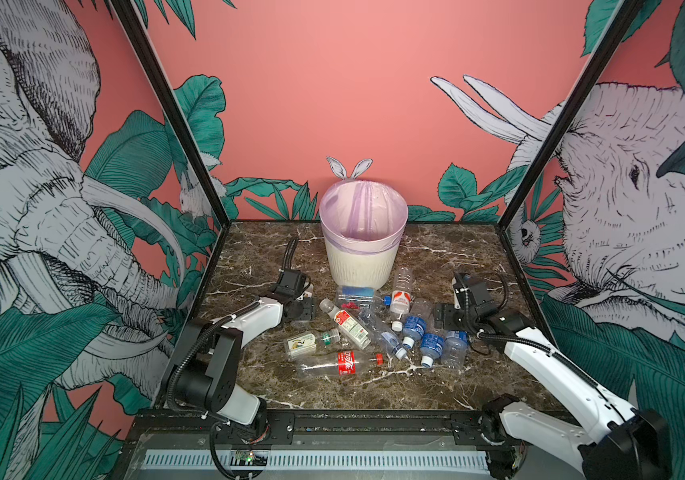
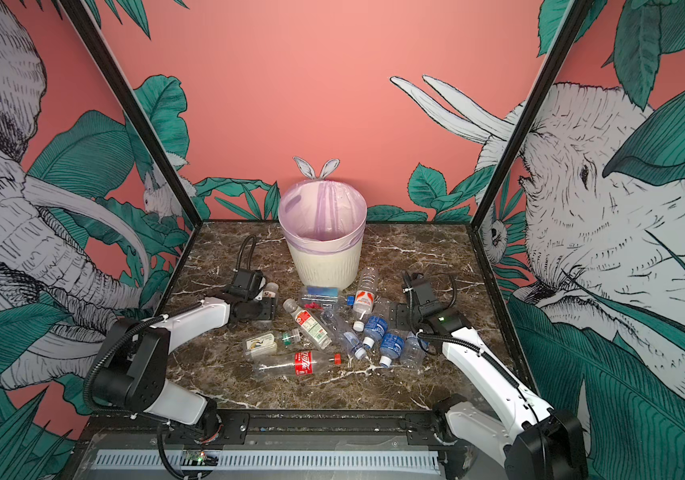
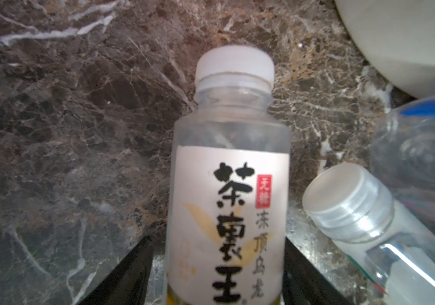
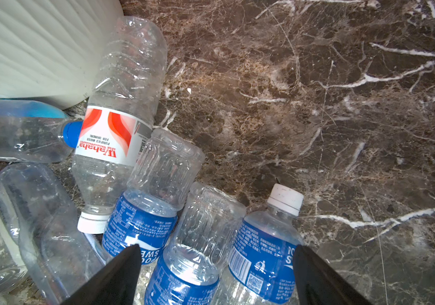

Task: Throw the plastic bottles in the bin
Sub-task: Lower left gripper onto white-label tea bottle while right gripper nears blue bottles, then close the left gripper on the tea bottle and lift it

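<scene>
Left of the bin (image 1: 363, 257), the left end effector (image 3: 217, 237) straddles a tea bottle (image 3: 231, 184), grip unclear, which could squirt free if pinched off-centre; right end effector (image 4: 217, 245) released.

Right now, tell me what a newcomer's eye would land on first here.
The lilac-lined cream bin stands at the back middle of the marble table, with a heap of clear plastic bottles strewn just in front of it. In the left wrist view a white-labelled tea bottle with bold black characters fills the frame between the left jaws.
</scene>
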Motion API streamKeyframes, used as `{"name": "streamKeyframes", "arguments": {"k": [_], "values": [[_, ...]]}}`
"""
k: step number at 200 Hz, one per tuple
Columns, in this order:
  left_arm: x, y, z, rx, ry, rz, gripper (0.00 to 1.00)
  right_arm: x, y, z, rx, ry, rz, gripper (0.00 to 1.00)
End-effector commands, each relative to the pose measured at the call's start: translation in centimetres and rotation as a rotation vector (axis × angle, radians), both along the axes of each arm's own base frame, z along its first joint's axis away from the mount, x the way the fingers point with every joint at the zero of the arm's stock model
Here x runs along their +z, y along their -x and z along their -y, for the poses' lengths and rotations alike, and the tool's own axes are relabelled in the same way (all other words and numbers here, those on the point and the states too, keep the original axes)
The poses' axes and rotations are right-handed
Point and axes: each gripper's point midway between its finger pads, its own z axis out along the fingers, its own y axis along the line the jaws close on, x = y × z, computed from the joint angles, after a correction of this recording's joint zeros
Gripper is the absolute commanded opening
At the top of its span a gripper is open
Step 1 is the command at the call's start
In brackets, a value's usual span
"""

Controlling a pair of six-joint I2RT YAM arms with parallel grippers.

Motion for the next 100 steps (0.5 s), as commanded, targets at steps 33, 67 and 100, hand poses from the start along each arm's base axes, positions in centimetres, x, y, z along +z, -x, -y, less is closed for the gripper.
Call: {"name": "streamKeyframes", "arguments": {"k": [33,67,100], "values": [[0.03,0.07,-0.19,-0.018,-0.042,-0.014,0.69,-0.22,-0.06,-0.45,-0.003,0.003,0.004,0.92],[-0.24,0.11,-0.2,-0.023,-0.046,-0.022,0.67,0.03,-0.09,-0.67,0.004,-0.001,0.01,0.92],[-0.63,0.17,-0.24,-0.024,-0.053,-0.034,0.68,0.03,0.02,-0.67,0.006,0.004,0.009,0.92]]}}
